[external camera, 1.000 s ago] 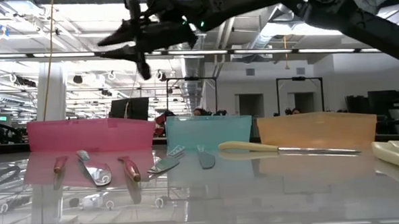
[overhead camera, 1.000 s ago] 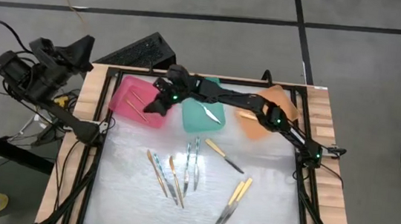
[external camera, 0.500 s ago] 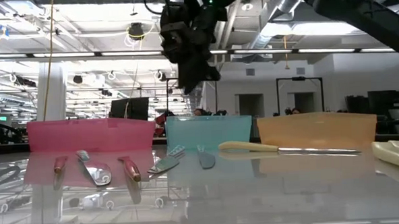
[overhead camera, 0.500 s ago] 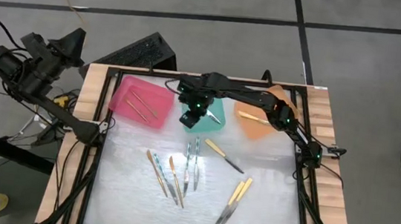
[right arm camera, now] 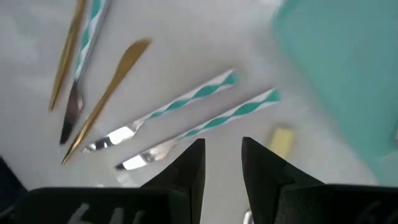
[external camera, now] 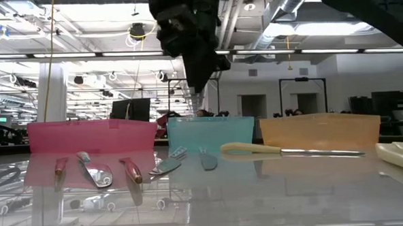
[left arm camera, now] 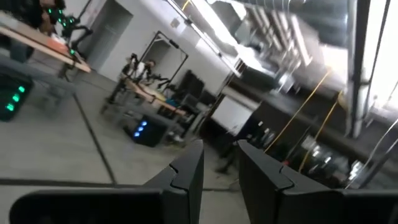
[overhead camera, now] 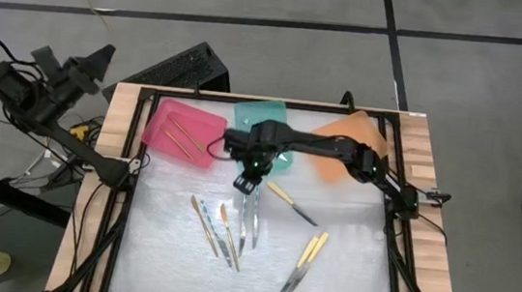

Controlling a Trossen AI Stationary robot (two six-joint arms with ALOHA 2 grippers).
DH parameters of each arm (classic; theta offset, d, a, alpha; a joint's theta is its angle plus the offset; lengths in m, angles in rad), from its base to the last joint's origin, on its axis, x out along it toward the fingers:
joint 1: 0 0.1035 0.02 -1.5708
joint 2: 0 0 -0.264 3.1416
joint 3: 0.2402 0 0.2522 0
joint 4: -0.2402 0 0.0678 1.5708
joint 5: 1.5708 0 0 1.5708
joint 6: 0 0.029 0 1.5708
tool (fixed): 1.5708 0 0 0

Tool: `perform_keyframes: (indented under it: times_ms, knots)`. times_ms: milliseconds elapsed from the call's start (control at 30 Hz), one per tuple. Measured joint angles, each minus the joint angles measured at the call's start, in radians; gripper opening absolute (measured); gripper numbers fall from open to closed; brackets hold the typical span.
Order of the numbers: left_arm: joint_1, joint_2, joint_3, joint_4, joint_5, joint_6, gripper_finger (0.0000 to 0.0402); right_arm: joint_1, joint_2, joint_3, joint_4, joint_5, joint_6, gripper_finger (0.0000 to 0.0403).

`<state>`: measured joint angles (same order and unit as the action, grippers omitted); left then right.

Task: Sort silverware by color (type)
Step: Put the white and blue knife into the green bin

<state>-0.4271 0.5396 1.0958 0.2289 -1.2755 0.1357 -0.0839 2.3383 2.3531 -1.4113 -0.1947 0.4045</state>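
The right gripper [overhead camera: 250,176] hangs with fingers narrowly parted and empty, just above two teal-striped utensils [right arm camera: 205,112] lying side by side below its tips. The teal tray [overhead camera: 262,119] sits just behind it. The left gripper [left arm camera: 219,171] waits off-table, slightly parted.

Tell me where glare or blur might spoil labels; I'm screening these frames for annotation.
High view: a bright glare patch on the table washes out the utensils there. Low view: the glossy tabletop mirrors the pink tray; the right gripper is backlit, dark. Right wrist view: the teal-striped utensils are soft, the teal tray blurred. Left wrist view: slight blur throughout.
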Motion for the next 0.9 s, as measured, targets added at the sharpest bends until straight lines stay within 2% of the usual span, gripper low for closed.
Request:
perform_keyframes:
  times_ms: [300,533,667,900]
  knots:
    - [0.000,0.001,0.000,-0.218,-0.020,-0.051,0.0080,0.091,-0.026,-0.002,-0.161,0.035,-0.016,0.0113]
    - [0.000,0.001,0.000,-0.347,-0.016,-0.112,0.0080,0.142,-0.209,-0.059,-0.155,0.090,0.104,0.0113]
    - [0.000,0.001,0.000,-0.411,-0.016,-0.177,0.0080,0.172,-0.321,-0.155,-0.158,0.231,0.246,0.0113]
    - [0.000,0.001,0.000,-0.466,-0.015,-0.253,0.0080,0.237,-0.486,-0.469,-0.075,0.448,0.607,0.0113]
